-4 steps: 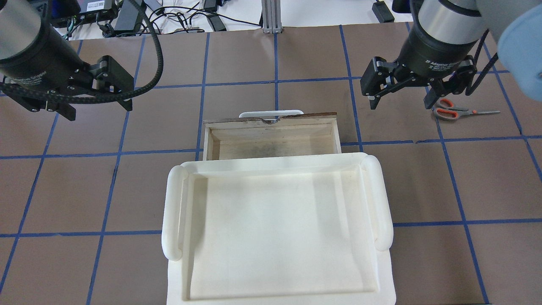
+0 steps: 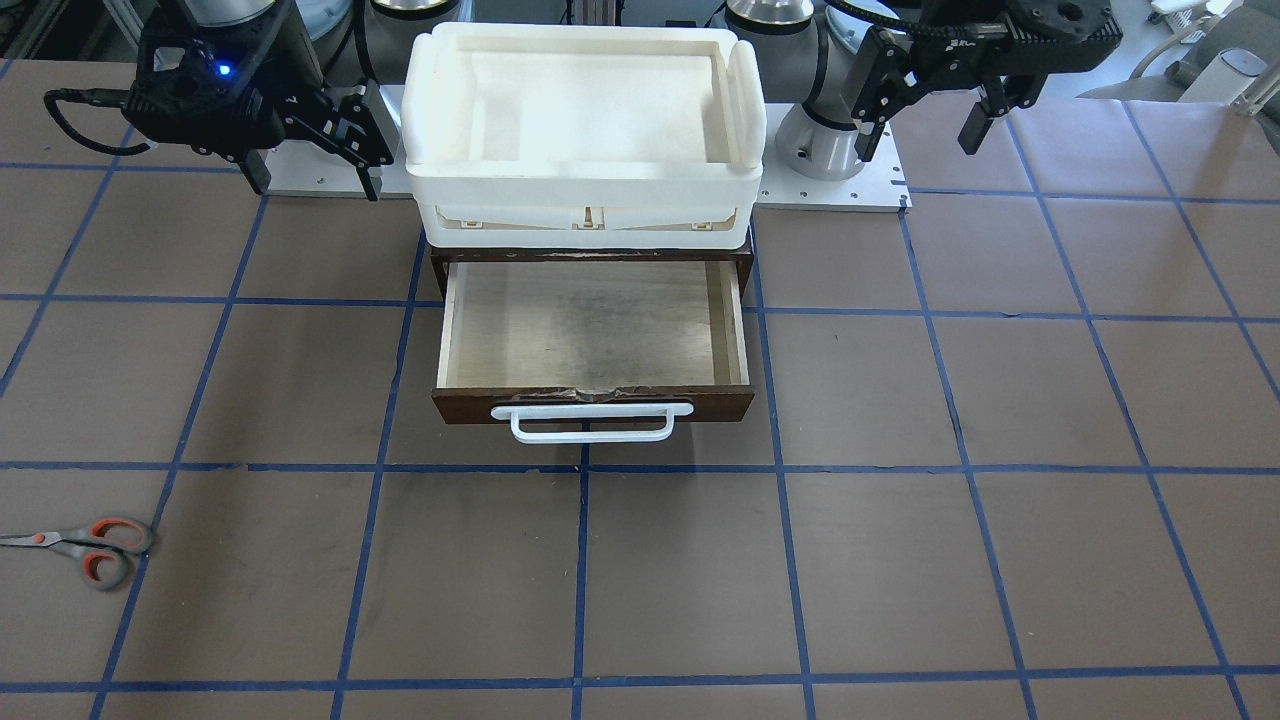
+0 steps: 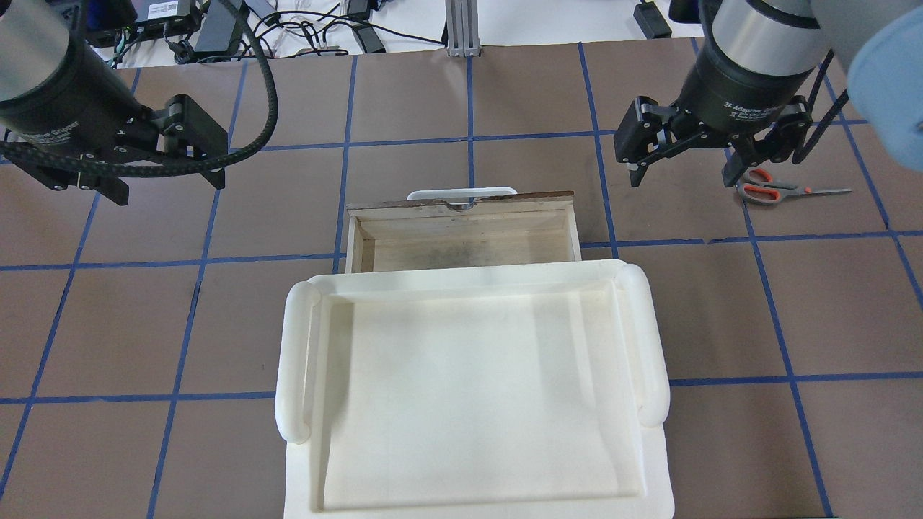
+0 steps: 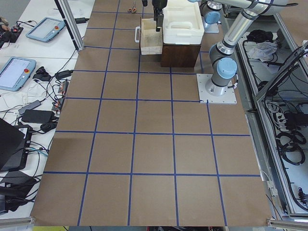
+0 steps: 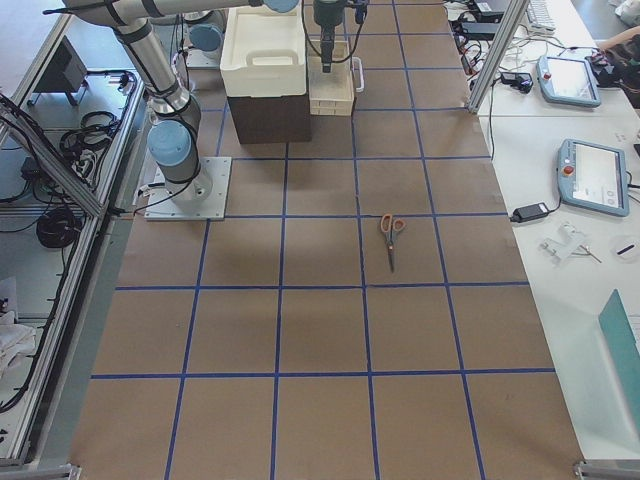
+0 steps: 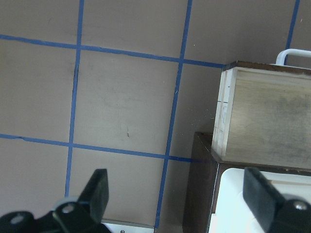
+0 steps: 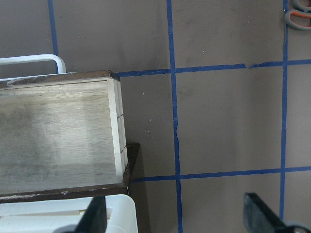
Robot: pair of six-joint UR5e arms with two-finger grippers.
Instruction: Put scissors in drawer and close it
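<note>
The scissors (image 3: 775,189) lie flat on the brown table at the far right, blades pointing right; they also show in the front view (image 2: 90,545) and at the top corner of the right wrist view (image 7: 299,9). The drawer (image 3: 461,249) is pulled open and empty, with its white handle (image 2: 590,422) on the dark front. My right gripper (image 3: 683,173) is open and hangs above the table just left of the scissors' handles. My left gripper (image 3: 167,186) is open and empty, left of the drawer.
A large white tray (image 3: 296,360) sits on top of the dark brown cabinet (image 5: 268,118) that holds the drawer. Blue tape lines grid the table. Cables and devices lie beyond the table's far edge (image 3: 288,21).
My right gripper has stayed still above the table. The scissors and the drawer have not moved.
</note>
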